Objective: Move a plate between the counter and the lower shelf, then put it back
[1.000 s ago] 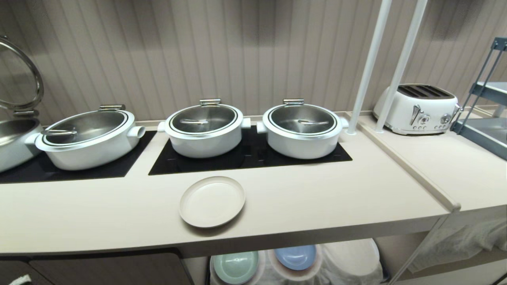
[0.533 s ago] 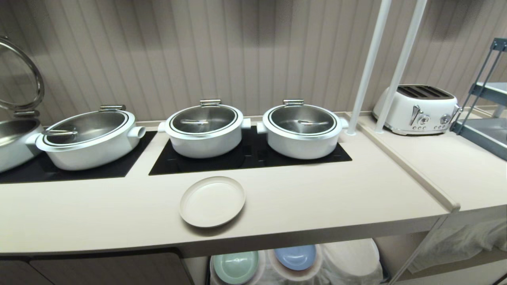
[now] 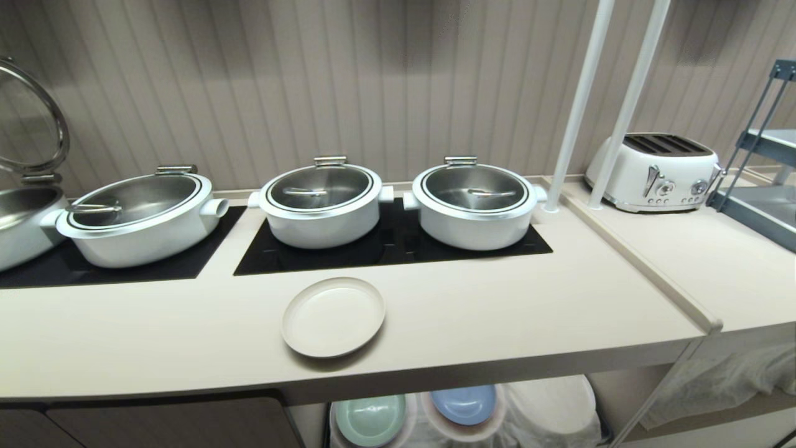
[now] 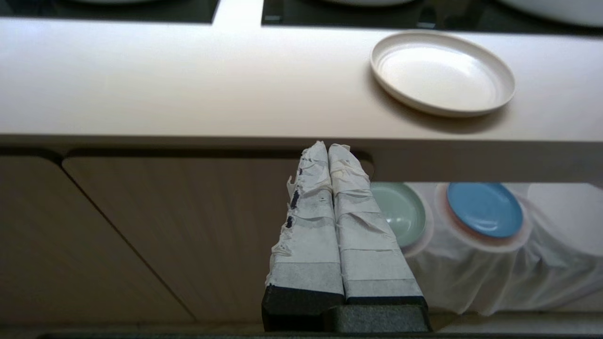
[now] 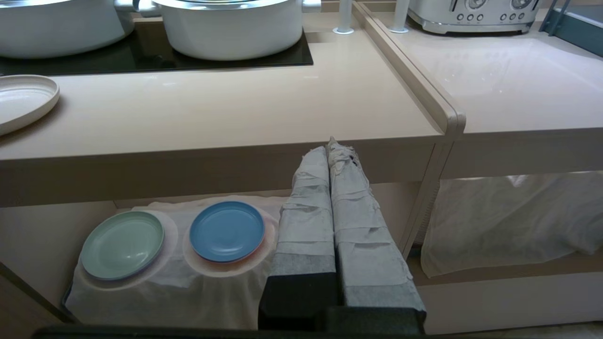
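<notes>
Cream plate (image 3: 333,317) near counter (image 3: 497,323) front edge; left gripper (image 4: 328,149), right gripper (image 5: 333,149) below edge, fingers together, empty.

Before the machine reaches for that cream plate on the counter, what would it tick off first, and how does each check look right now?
1. Plate flat on the counter, nothing on it: ok.
2. Left end effector empty: ok.
3. Left end effector open for grasping: not ok, shut.
4. Right end effector away from the plate: ok, shut, below the counter edge.
5. Lower shelf spot for the plate: cannot tell; green plate and blue plate sit on cloth.
</notes>
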{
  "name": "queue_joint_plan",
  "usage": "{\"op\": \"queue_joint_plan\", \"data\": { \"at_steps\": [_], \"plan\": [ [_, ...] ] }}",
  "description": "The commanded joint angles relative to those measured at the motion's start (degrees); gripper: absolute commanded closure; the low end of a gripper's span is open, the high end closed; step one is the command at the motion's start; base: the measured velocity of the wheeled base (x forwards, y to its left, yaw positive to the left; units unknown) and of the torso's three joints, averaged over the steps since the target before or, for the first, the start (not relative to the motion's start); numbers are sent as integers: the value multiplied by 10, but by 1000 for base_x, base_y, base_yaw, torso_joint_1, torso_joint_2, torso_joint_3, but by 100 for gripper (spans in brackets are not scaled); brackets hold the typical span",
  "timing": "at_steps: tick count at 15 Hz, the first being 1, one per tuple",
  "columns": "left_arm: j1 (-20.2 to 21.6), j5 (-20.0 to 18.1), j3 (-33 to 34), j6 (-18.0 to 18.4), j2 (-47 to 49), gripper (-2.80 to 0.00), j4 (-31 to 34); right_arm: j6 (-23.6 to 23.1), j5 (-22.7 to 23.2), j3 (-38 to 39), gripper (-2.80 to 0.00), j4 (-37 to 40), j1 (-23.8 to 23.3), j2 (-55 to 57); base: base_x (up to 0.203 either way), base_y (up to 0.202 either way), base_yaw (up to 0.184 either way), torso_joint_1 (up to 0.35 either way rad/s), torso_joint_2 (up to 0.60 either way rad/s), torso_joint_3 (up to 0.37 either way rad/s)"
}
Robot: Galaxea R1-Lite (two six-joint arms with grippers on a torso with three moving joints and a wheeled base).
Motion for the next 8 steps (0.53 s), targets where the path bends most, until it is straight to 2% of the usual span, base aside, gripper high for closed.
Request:
{"op": "queue_joint_plan", "data": {
  "at_steps": [1, 8],
  "plan": [
    [-6, 0, 0, -1, -75, 0, 0, 0, 0, 0, 0, -1, 0, 0, 0, 0, 0, 0, 0, 0],
    [-8, 2, 0, -3, -82, 0, 1, 0, 0, 0, 0, 0, 0, 0, 0, 0, 0, 0, 0, 0]
  ]
}}
